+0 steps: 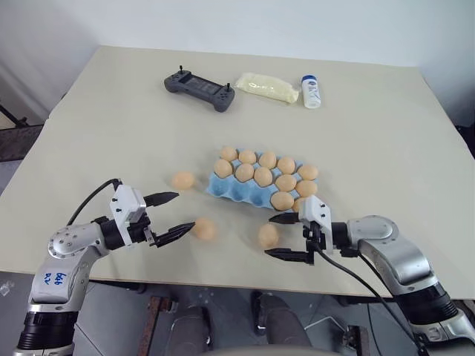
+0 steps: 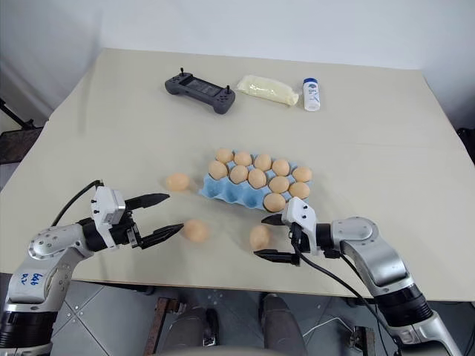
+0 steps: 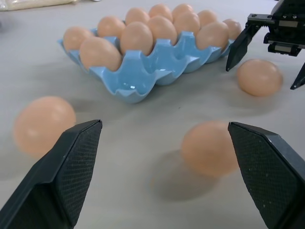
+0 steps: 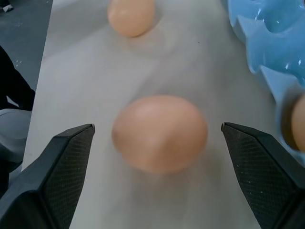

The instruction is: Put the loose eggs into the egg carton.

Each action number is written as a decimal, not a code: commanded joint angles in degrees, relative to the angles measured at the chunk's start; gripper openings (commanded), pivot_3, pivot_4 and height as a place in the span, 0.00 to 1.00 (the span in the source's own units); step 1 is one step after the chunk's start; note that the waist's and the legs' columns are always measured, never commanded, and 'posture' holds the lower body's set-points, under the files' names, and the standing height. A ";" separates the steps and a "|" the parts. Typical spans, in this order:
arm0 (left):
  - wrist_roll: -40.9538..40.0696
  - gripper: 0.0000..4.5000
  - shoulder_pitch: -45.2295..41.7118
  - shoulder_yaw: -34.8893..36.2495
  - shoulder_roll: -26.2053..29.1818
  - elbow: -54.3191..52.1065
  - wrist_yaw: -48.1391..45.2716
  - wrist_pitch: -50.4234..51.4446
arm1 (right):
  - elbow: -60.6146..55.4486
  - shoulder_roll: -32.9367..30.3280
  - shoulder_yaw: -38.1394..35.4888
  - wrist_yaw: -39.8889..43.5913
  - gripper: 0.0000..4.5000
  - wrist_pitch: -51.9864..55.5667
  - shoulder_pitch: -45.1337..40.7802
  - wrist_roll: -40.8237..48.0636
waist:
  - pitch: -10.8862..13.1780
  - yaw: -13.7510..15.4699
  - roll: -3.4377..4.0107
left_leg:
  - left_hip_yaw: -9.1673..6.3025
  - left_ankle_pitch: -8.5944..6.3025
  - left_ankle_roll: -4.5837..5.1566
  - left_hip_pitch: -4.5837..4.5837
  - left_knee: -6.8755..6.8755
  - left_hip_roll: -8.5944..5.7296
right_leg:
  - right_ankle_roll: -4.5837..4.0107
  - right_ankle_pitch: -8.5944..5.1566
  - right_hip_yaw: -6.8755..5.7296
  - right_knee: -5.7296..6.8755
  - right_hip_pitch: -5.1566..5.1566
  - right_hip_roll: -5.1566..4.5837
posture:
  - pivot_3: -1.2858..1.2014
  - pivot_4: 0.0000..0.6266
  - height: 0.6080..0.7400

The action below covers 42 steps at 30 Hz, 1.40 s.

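1. Head camera, left eye: the light blue egg carton [image 1: 245,189] sits near the middle of the pale table [image 1: 386,141], most of its cups filled with tan eggs, the cups along its near left edge bare. Three loose eggs lie on the table in front of it: one [image 1: 182,180] just left of the carton, one [image 1: 204,228] nearer the front edge, one [image 1: 268,235] below the carton's near right end. The left gripper [image 1: 171,215] hangs with its two black fingers spread wide, holding nothing, its lower fingertip just beside the middle egg. The right gripper [image 1: 280,236] is also spread wide and empty, its fingers either side of the right-hand egg without closing on it. At the far side lie a dark grey game controller [image 1: 199,88], a pale yellow bag [image 1: 267,87] and a small white bottle [image 1: 311,92]
2. Head camera, right eye: same layout; the carton's filled cups crowd its far and right parts
3. Left wrist camera: two loose eggs sit ahead of the parted fingers, apart from both; beyond them stands the carton, and the other gripper brackets the third egg
4. Right wrist camera: one egg lies between the wide-apart fingers, touching neither; the carton's edge is close at one side
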 commanded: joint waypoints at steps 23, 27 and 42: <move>-1.43 1.00 0.67 0.72 0.06 -3.44 0.94 -0.15 | -6.25 0.81 -3.00 -2.69 0.42 6.36 -5.96 3.21 | 0.00 -0.07 0.01 | 0.01 -0.09 -0.17 0.01 -0.01 0.19 | -0.11 -0.06 -0.06 0.00 -0.02 0.00 | 0.52 0.24 1.00; -1.06 1.00 -0.34 0.08 -0.40 -2.46 1.00 -0.42 | -5.15 1.91 -4.25 -4.70 0.42 7.00 -9.47 3.68 | 0.00 -0.08 0.01 | 0.02 -0.10 -0.18 0.01 0.00 0.20 | -0.12 -0.07 -0.06 0.00 -0.03 0.00 | 0.52 0.24 1.00; -0.39 1.00 -1.04 -0.19 -1.78 -2.09 2.04 -1.02 | 4.24 8.09 -1.89 -10.45 0.42 1.94 -15.67 -2.46 | 0.01 -0.16 0.02 | 0.08 -0.22 -0.38 -0.01 -0.04 0.20 | 0.06 0.03 -0.36 0.07 -0.12 0.06 | 0.52 0.24 1.00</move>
